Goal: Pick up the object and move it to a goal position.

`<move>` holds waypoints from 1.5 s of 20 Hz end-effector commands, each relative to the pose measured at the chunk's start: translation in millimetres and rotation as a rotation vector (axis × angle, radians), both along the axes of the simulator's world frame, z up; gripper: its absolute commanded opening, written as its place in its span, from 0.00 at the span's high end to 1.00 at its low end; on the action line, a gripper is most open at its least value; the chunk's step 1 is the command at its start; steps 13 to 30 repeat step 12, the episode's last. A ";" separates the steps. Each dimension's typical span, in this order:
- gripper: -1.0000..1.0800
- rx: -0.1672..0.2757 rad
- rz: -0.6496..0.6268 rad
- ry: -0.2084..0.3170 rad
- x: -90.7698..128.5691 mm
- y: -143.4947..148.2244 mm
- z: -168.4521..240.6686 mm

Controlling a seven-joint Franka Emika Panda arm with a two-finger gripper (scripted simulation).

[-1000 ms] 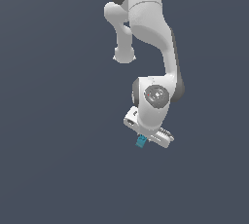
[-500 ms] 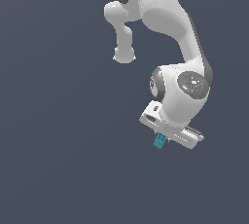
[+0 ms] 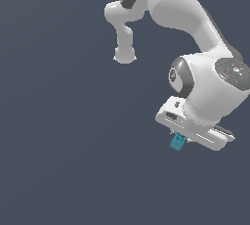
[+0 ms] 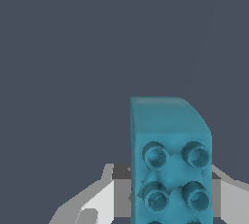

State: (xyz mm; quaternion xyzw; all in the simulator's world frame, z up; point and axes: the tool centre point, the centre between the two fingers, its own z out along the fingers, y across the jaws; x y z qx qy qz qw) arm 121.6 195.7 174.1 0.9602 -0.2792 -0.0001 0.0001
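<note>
Block [image 3: 177, 141]: small teal-blue oblong brick. Wrist view [image 4: 170, 162] shows round studs in two rows on one face, smooth adjoining face, one far corner looks cut off or rounded.
Size vs tool: much narrower than the white gripper body.
Long axis: in ext. view runs down and slightly toward that view's left, out from under the gripper; in wrist view runs away from the cam, studded face toward the lens.
Location: sticks out below the gripper [image 3: 180, 137], clear of any surface seen; only flat dark grey bkgd around it.
Gripper: white, tilted, low at ext. view's right.
Jaws: closed onto the block, one finger [image 4: 92, 203] on each side in wrist view; contact pts themselves seen near bottom frame edge.
Arm [image 3: 195, 18]: white Panda, comes in from the top of ext. view, elbow bent, wrist at that view's right edge.
</note>
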 end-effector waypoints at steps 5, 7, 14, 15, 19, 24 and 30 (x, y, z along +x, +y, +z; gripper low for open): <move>1.00 0.000 -0.001 0.000 6.1 11.5 13.1; 1.00 0.000 -0.001 0.000 7.0 13.1 14.8; 1.00 0.000 -0.001 0.000 8.1 14.1 15.7; 1.00 0.000 -0.001 0.000 8.1 14.1 15.7; 1.00 0.000 -0.001 0.000 8.1 14.1 15.7; 1.00 0.000 -0.001 0.000 8.1 14.1 15.7; 1.00 0.000 -0.001 0.000 8.1 14.1 15.7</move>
